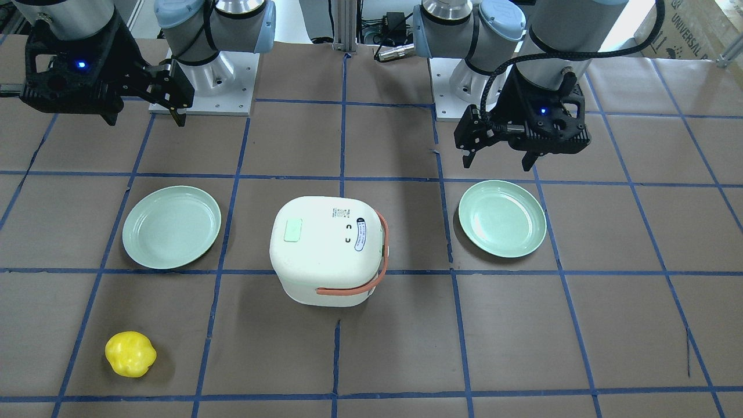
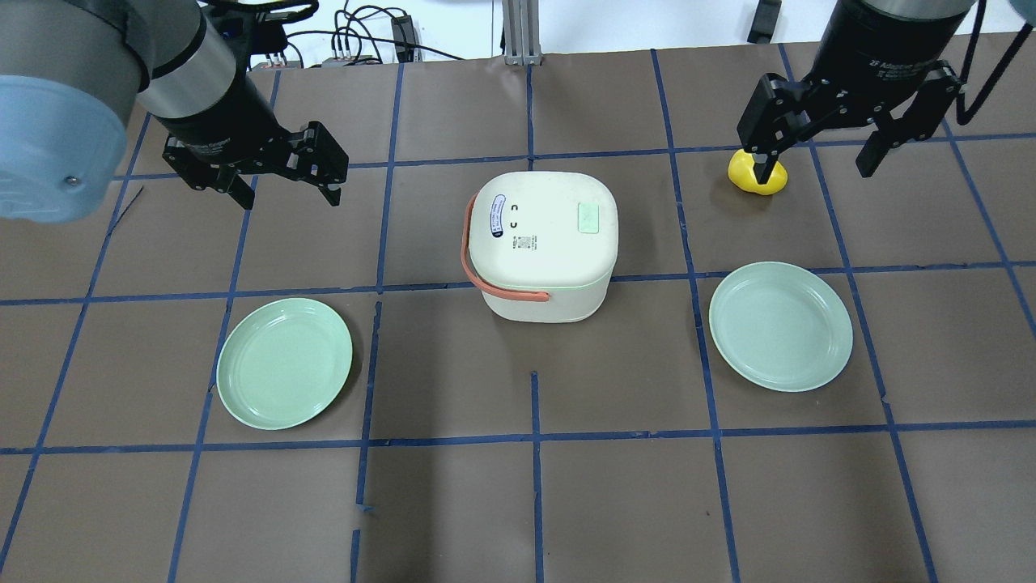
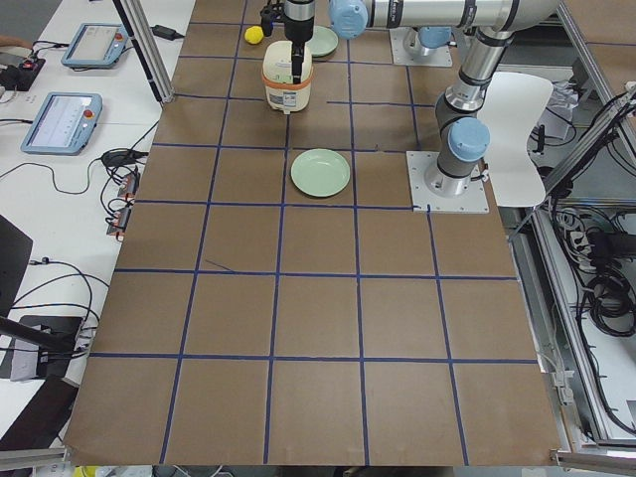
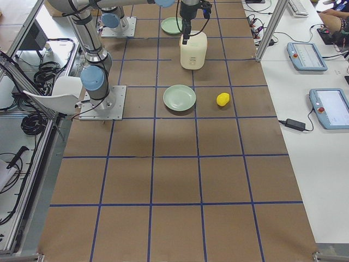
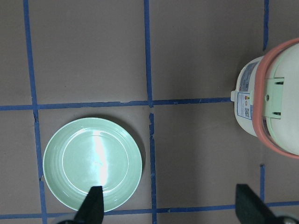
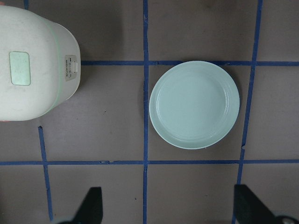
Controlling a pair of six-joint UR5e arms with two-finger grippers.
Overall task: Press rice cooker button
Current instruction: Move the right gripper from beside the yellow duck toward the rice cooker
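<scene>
Rice cooker [image 2: 541,243] between left plate [image 2: 284,363] and right plate [image 2: 780,325]

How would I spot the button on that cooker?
In the table's middle, between two green plates, stands a white rice cooker. On its lid lies a pale green rounded rectangle, likely the button: the only green patch there, opposite the printed label.

surface: brown table [image 2: 453,502]; gridded with blue tape lines [image 2: 534,437] | centre of overhead view: white rice cooker [image 2: 544,243]; upright; sits across a tape line | lower left: pale green plate [image 2: 284,363] | right of centre: second green plate [image 2: 780,325] | upper right: yellow lumpy object [image 2: 743,174]; all well apart
</scene>
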